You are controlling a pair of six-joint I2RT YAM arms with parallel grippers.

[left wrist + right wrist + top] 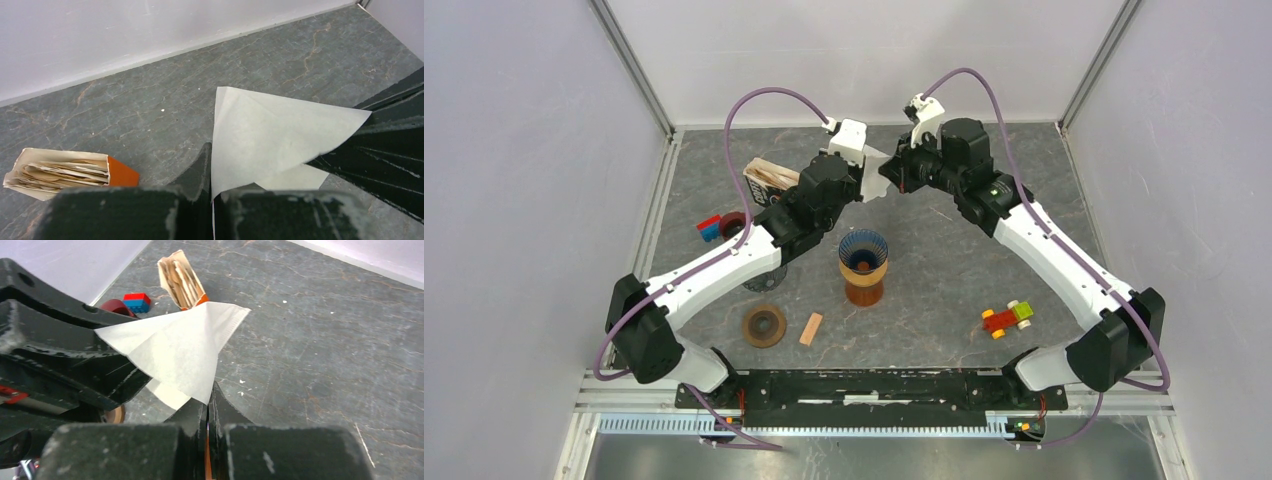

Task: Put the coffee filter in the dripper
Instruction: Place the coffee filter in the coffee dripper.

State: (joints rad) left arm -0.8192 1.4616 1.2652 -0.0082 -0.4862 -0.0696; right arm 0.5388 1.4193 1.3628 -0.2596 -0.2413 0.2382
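Handover stage, by the look of it: nothing is seated in the dripper [863, 250] yet. On the near side of the dripper, toward the arm bases, a brown ring [764, 325], a small wooden block [810, 328] and a toy car [1007, 318] are scattered about, none of them needed here.

The dripper itself is a ribbed blue cone, mouth up, perched on an amber stand [863, 290]. Just beyond the dripper and raised off the table, the coffee filter [270, 135] is pinched from two sides. The left gripper [212, 190] is clamped tight on one edge and the right gripper [210, 407] is clamped on the opposite corner.

It's thin, matte, off-white paper, folded flat into a fan shape, so it's probably floppy and easily torn if pulled both ways. Next, one side likely has to be let go, or the flat fold teased open into a cone, before it can be lowered point-down into the dripper.

Farther back and left of the dripper, a cardboard filter box [769, 178] is standing upright, with more filters stacked inside.
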